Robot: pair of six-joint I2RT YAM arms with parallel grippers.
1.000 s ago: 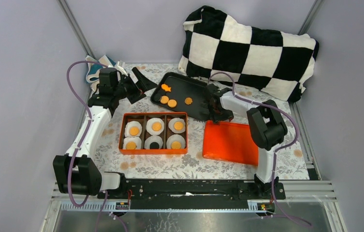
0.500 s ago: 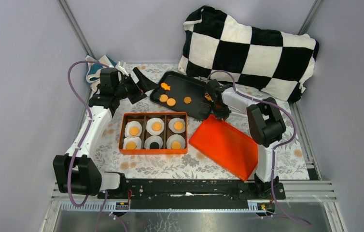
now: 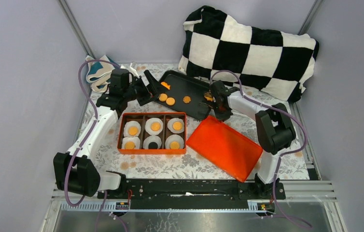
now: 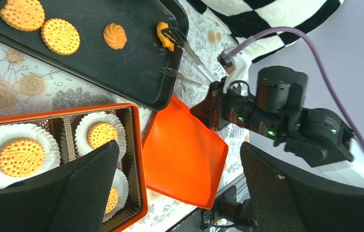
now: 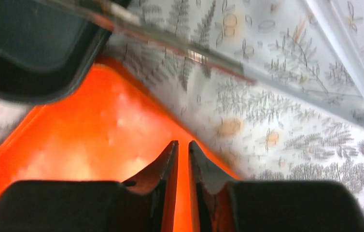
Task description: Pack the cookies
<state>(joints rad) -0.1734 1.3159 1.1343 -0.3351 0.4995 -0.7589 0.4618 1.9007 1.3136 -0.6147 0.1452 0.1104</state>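
Left wrist view shows the left arm's jaws (image 4: 180, 147) spread as wide as they go, with nothing between the mesh pads. Directly below one pad is the orange box (image 4: 74, 112). Its paper cups (image 4: 81, 142) each hold a cookie, one of them a dark one, as the top camera shows. Ahead of these jaws and off toward that same pad, past the box's far rim, the loose cookies (image 4: 60, 35) lie on the black tray (image 4: 122, 72). They sit in a rough row running crosswise to the jaws. Most are round, so no long axis needs matching. The right arm's jaws (image 5: 182, 145) are almost together and empty over the orange lid (image 5: 98, 121), just beside the tray's end. With those jaws nearly shut, the left jaws look both readier and nearer. A reach forward over the box would bring them to the tray's row.
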